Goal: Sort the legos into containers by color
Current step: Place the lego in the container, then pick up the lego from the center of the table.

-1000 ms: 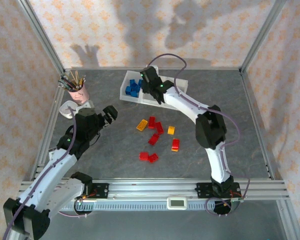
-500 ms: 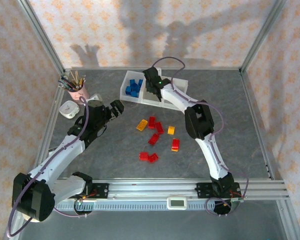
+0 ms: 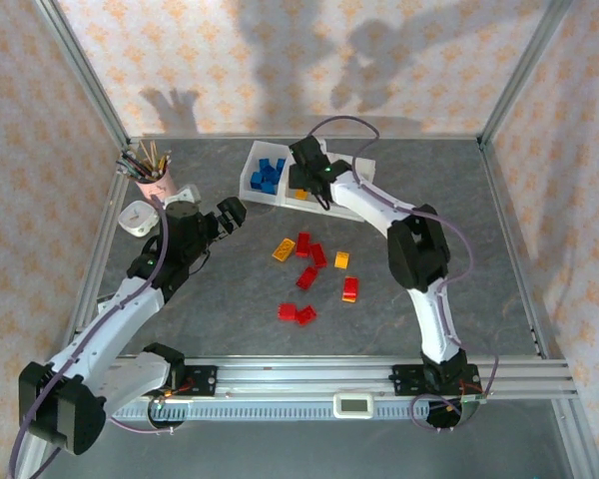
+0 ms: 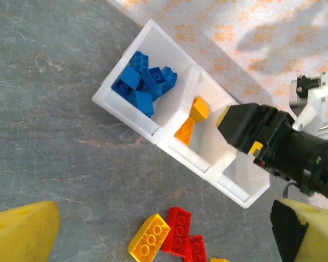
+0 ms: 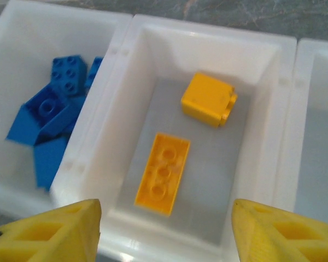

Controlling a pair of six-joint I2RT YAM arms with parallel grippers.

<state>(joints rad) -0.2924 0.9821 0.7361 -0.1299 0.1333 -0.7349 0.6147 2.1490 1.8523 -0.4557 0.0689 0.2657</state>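
Jaws spread wide and empty, the right gripper hangs over the middle bin, lowered since half a second ago towards two yellow bricks directly beneath its opening. Blue bricks fill the bin to its left. A yellow one has probably just been dropped home. The left gripper, also gaping and holding nothing, has edged forward, the loose bricks, red and yellow, lying unsorted on the table just ahead of its jaws.
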